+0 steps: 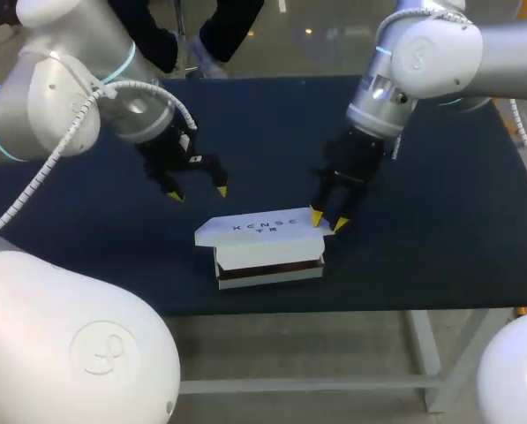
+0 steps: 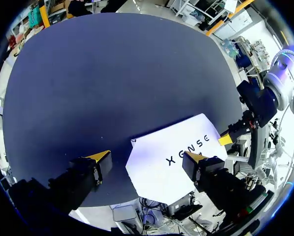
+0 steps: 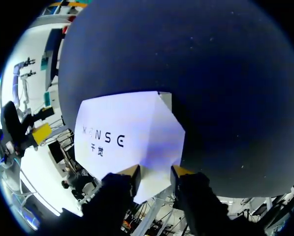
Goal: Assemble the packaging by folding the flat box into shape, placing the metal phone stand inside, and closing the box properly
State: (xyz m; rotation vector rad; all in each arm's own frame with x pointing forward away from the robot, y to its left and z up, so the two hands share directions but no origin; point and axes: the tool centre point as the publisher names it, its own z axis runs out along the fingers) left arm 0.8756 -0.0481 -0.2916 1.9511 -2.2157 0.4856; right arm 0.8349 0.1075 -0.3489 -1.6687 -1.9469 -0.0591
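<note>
The white printed box (image 1: pixel 259 240) lies near the table's front edge, its lid (image 1: pixel 261 227) resting slightly raised over a dark gap along the front. What is inside is hidden. My right gripper (image 1: pixel 327 219) comes down on the lid's right end. In the right wrist view the gripper (image 3: pixel 155 171) has the lid's tapered end (image 3: pixel 156 147) between its two fingers, both touching it. My left gripper (image 1: pixel 198 191) hangs open above the table behind the box's left end. From the left wrist the box (image 2: pixel 171 162) lies under that gripper (image 2: pixel 147 157), apart from its fingers.
The dark blue table (image 1: pixel 440 203) carries nothing else. Its front edge (image 1: pixel 351 309) runs just below the box. My right arm's yellow fingertip (image 2: pixel 225 139) shows at the lid's far corner in the left wrist view.
</note>
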